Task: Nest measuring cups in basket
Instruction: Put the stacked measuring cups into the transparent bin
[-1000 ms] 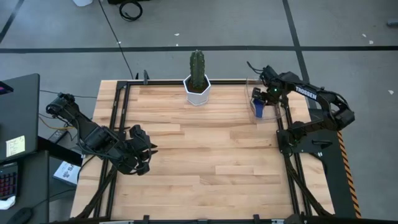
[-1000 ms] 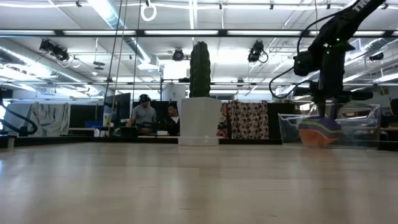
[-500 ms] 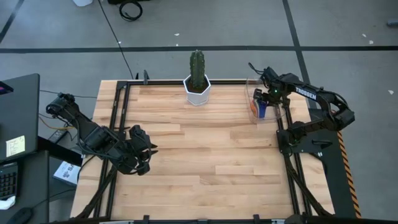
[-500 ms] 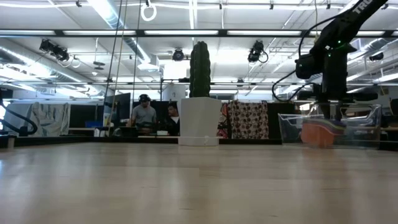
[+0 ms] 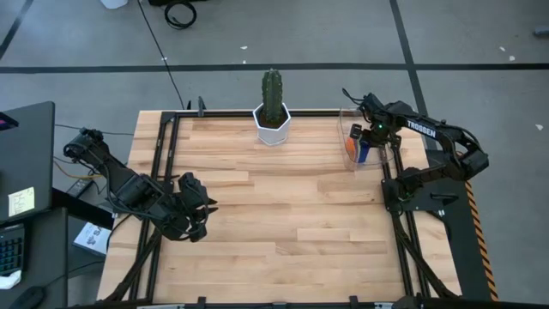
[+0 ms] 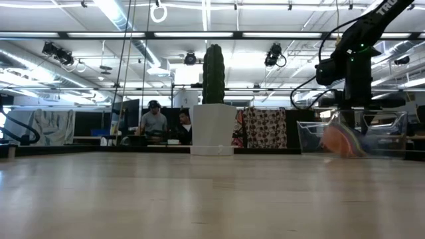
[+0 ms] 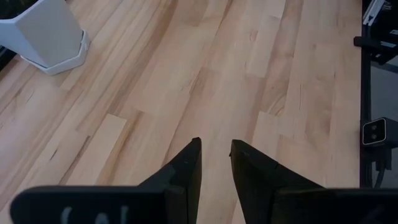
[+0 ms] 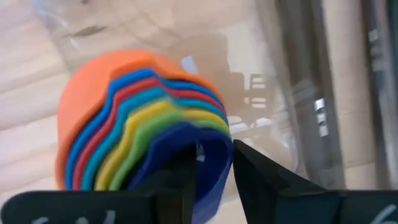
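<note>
The measuring cups [image 8: 124, 124] are nested in one stack, orange outermost, then blue, red, yellow and green, with a dark blue one innermost. The stack lies tilted inside the clear basket [image 5: 345, 120] at the table's far right, and the low view shows it as an orange shape [image 6: 339, 141] behind the basket wall [image 6: 392, 136]. My right gripper [image 8: 214, 165] points down into the basket [image 8: 280, 74] and is opening around the stack's rim. My left gripper [image 7: 214, 155] hovers open over bare wood near the table's left edge [image 5: 202, 209]. My right gripper has the rim of the innermost dark blue cup [image 8: 219, 149] between its two fingers, one finger [image 8: 180, 180] over the hollow and one [image 8: 255, 180] outside. The fingers come from above, pointing down. The stack leans over, its orange bottom [image 6: 332, 147] down in the basket.
A white faceted pot with a green cactus [image 5: 273, 120] stands at the far edge, left of the basket. The wooden tabletop [image 5: 283, 215] between the arms is open. People sit in the room beyond the table [image 6: 156, 123].
The stack of cups has sunk lower in the basket and tipped from nearly upright to leaning on its side, orange bottom now showing. My right gripper has stayed over the basket.
</note>
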